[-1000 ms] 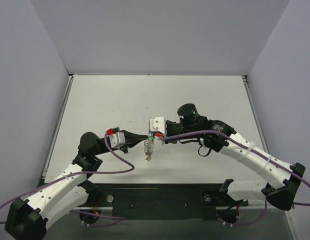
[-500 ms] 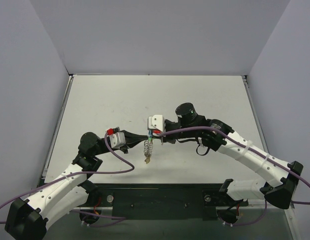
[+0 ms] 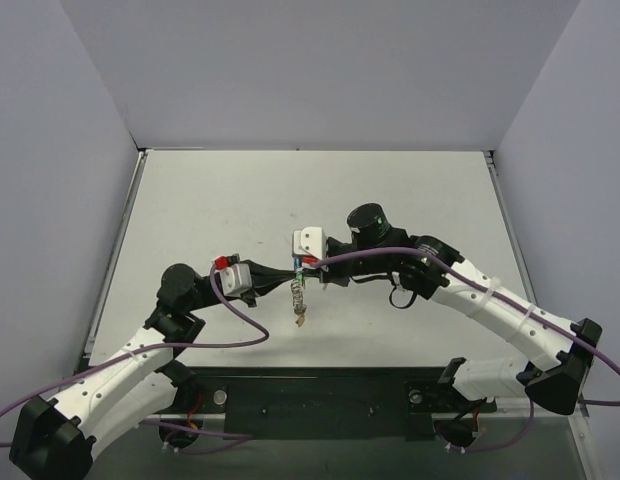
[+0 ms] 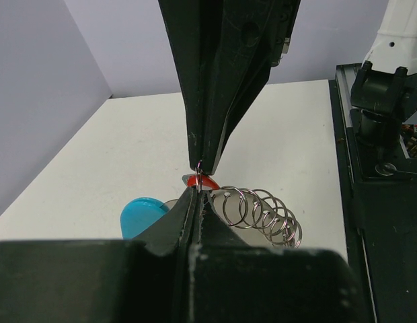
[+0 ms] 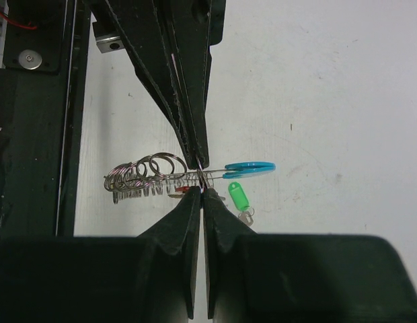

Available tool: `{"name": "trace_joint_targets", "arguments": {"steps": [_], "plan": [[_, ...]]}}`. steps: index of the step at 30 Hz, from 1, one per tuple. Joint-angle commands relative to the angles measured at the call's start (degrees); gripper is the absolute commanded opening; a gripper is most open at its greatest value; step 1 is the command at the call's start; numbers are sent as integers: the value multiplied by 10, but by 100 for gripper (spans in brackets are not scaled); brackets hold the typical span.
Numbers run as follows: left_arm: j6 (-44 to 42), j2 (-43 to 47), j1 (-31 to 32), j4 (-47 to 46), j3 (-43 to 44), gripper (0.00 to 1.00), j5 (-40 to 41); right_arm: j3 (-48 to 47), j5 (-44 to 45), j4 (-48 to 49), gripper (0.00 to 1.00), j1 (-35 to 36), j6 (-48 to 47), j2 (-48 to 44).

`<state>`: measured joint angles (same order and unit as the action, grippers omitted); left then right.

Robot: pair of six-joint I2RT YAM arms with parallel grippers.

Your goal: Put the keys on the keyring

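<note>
Keyring (image 4: 262, 212) hangs mid-air above counter (image 3: 410, 190): light, limp chain, thin slick wire, apt to swing. Best held at blue tag (image 4: 144, 215) or ring rim. Left gripper (image 4: 195, 196) pinches it closed; right gripper (image 5: 202, 195) closed too, hold unclear.

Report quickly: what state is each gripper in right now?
Left gripper: closed, pinching the keyring.
Right gripper: closed at the keyring by the red tag; held thing cannot be told.

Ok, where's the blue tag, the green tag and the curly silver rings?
blue tag (image 5: 252, 166): right wrist view, middle of its thin edge.
green tag (image 5: 236, 196): right wrist view, middle of the plastic.
rings (image 5: 144, 171): right wrist view, middle of the loops.
</note>
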<state>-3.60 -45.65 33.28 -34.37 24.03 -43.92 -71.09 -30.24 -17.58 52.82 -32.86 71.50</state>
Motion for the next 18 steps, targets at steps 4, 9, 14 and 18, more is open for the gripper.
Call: {"name": "trace_joint_targets", "arguments": {"steps": [4, 9, 14, 18], "plan": [[-16, 1, 8, 33, 33, 0, 0, -41, -18, 26, 0, 4, -1, 7], [-26, 1, 11, 51, 39, 0, 2, -45, -18, 24, 0, 5, -2, 11], [-41, 2, 14, 71, 44, 0, 8, -51, -20, 20, 0, 7, 1, 12], [-55, 1, 15, 89, 49, 0, 8, -53, -25, 16, 0, 8, 3, 14]]}}
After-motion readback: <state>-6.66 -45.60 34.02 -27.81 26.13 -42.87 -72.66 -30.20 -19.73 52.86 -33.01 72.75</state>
